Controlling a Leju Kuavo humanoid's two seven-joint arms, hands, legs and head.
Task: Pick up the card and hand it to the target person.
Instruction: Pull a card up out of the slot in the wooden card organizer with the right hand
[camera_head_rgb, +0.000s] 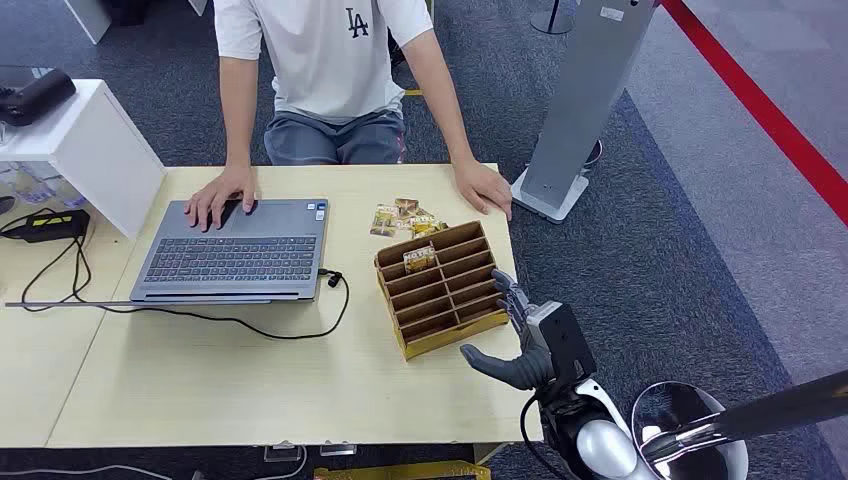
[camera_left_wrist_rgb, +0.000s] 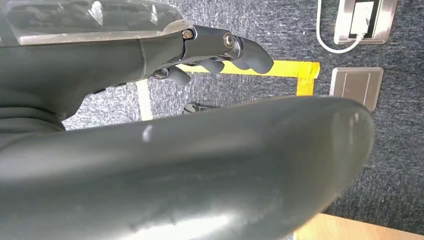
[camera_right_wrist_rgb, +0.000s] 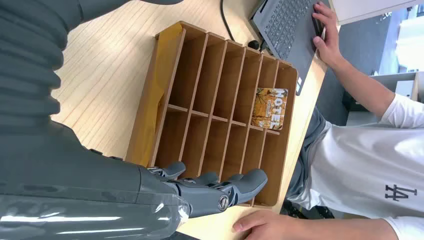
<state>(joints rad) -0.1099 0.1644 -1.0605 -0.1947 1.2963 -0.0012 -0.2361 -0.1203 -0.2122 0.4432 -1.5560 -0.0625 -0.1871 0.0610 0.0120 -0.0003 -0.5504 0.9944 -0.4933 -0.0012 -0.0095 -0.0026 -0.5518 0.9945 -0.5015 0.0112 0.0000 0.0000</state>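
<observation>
Nearest to us, our right hand (camera_head_rgb: 520, 340) hovers at the right edge of the pale wooden table (camera_head_rgb: 200, 390), just beside the near right corner of the brown slotted wooden card rack (camera_head_rgb: 445, 288). Its dark fingers (camera_head_rgb: 510, 295) are spread apart and stretched forward, the thick grey thumb (camera_head_rgb: 490, 362) held out to the side, and it holds nothing. In the right wrist view the fingertips (camera_right_wrist_rgb: 252, 180) lie over the rack's outer wall; we cannot tell whether they touch it.

Our left hand (camera_left_wrist_rgb: 220, 57) hangs over grey carpet crossed by yellow floor tape (camera_left_wrist_rgb: 305, 75), its fingers loosely curled with nothing in them.

The orange card printed HOTEL (camera_right_wrist_rgb: 272, 108) stands in a slot in the second row from the rack's far end, leaning against a divider. Its printed face is turned towards us and its long axis runs along the row, across the rack.

The rack sits skewed on the table, close to the right edge, with bare tabletop on its near and left sides. Beyond it, a few loose printed cards (camera_head_rgb: 402, 217) lie flat on the table. To the left an open grey laptop (camera_head_rgb: 235, 250) sits with a black cable (camera_head_rgb: 250, 322) looping from its corner.

At the far edge a person in a white T-shirt (camera_head_rgb: 320, 55) sits facing us, one hand (camera_head_rgb: 222, 195) on the laptop, the other hand (camera_head_rgb: 485, 187) flat on the table near the far right corner.
</observation>
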